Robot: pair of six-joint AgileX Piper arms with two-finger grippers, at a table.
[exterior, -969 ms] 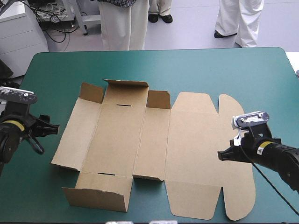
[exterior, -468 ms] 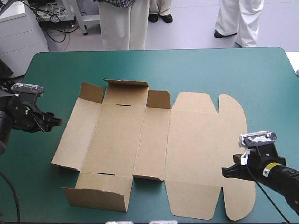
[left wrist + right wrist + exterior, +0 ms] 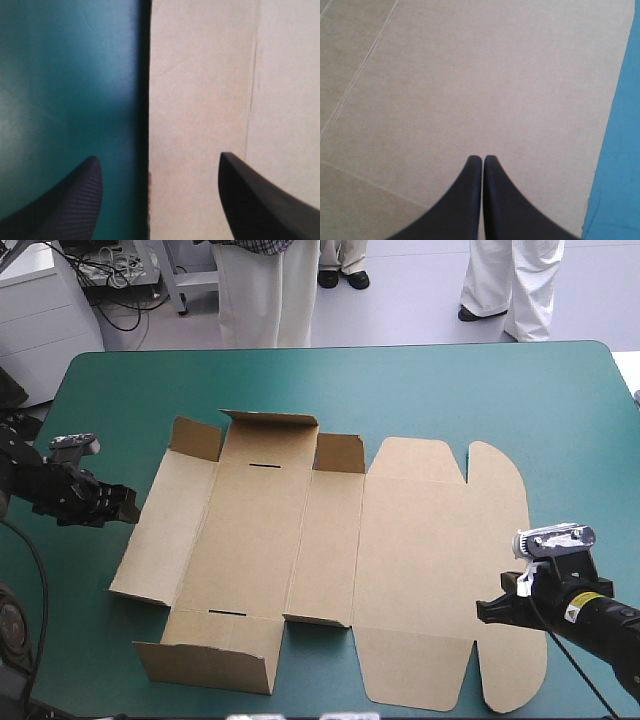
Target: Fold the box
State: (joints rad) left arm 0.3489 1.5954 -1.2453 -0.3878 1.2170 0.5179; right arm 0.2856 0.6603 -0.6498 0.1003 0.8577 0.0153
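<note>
1. The left gripper [image 3: 157,158] is seen released. Its two black fingers [image 3: 60,200] are held well apart, one over the teal-green cover [image 3: 65,85] and the other over brown board.
2. The left-hand edge of the box [image 3: 330,540] is seen running between those spread fingers, with a dark line of shadow along it.
3. The right gripper [image 3: 482,160] is seen clenched on nothing, its fingers pressed together into one pointed arch above plain brown board. Whether the tips touch the board cannot be told.
4. In the right wrist view, crease lines are seen ahead of and beside that arch. A strip of the cover is shown past the board's edge on one side.
5. In the high view, the left gripper is placed low, just beside the box's left edge, on the side toward the table's left edge. The right gripper is placed over the box's right panel, toward the table's near right corner.
6. The box is laid open across the middle of the table [image 3: 560,390] and is mostly flat. On its left part, small flaps are raised at the far side and a wall is raised at the near side. Two short slots are cut in the central panel. The right part, the lid with rounded ears, is laid flat.
</note>
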